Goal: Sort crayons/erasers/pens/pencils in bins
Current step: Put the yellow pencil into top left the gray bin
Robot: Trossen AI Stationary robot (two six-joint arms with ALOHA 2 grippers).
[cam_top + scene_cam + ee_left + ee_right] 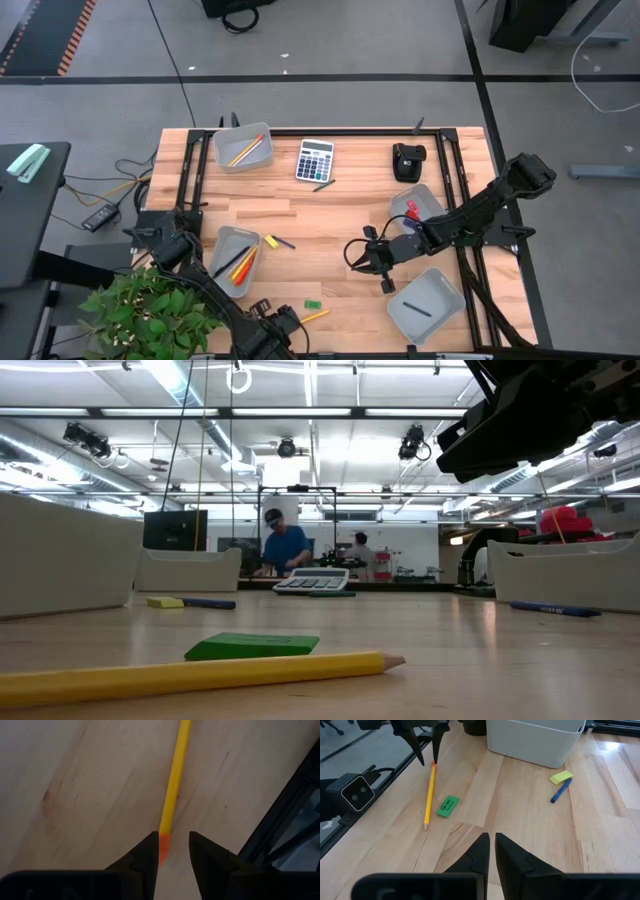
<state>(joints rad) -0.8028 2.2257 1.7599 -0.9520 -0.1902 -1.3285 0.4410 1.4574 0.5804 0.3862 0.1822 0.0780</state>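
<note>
A long yellow pencil (pixel 175 780) lies flat on the table near its near edge, beside a green eraser (pixel 448 806). My left gripper (pixel 173 840) points down at the pencil's orange end, open, one finger on each side of it. In the right wrist view the left gripper (pixel 427 755) stands over that end. My right gripper (pixel 492 842) hovers over mid-table, shut and holding nothing. Four grey bins stand around: far left (pixel 243 147), near left (pixel 235 262), right (pixel 418 208) and near right (pixel 425 305). A yellow eraser (pixel 271 241) and a blue pen (pixel 285 243) lie loose. My left gripper comes from above, its fingers across the pencil at the orange end (pixel 165 847). One finger (pixel 147 852) stands right beside that end; whether it touches I cannot tell. The pencil lies flat on the table.
A calculator (pixel 314 160) with a dark green pen (pixel 323 185) beside it and a black device (pixel 407 161) sit at the far side. A leafy plant (pixel 150 315) stands off the near left corner. The table's black frame edge runs close to the left gripper.
</note>
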